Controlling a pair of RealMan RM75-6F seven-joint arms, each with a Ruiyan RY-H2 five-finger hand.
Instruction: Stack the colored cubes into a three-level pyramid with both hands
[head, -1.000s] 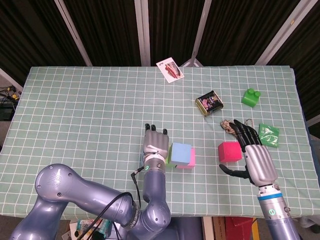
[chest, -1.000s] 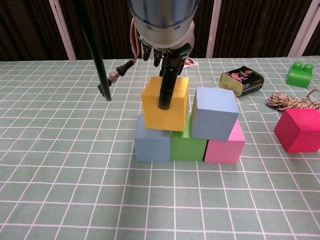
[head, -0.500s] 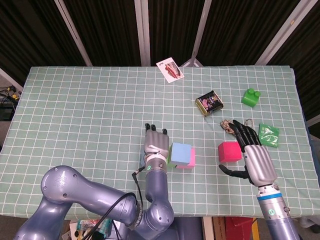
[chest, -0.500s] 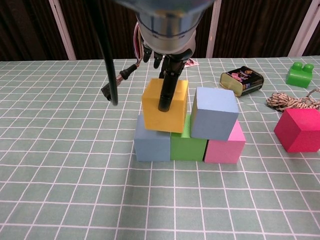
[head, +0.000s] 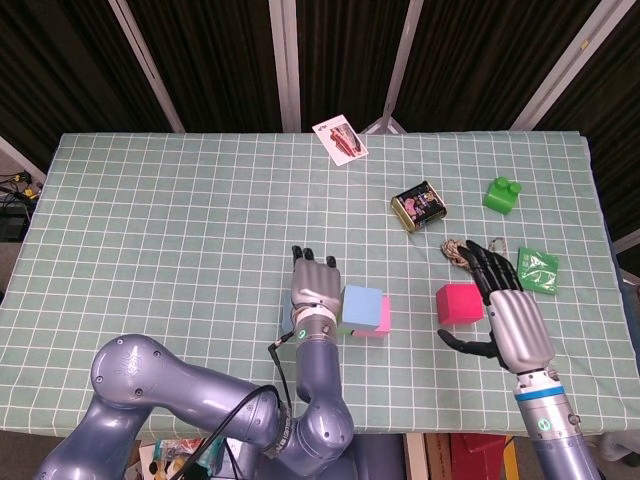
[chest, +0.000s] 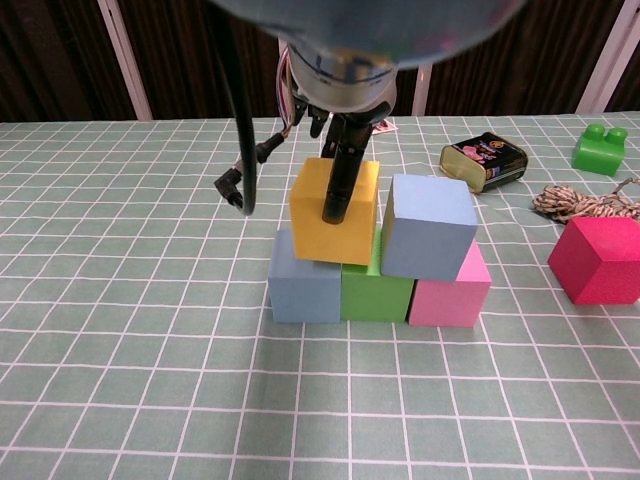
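I'm seating the yellow cube (chest: 334, 210) on the second level beside the upper blue cube (chest: 430, 226), left hand (head: 314, 288) fingers (chest: 336, 185) pinching it. My right hand (head: 512, 318), fingers spread, waits beside the red cube (head: 458, 302), the cap piece I judge comes next.

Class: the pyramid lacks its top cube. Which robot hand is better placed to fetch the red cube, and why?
The right robot hand. It hovers open directly beside the red cube, which lies apart from the stack. The left robot hand is occupied, its fingers on the yellow cube in the second level.
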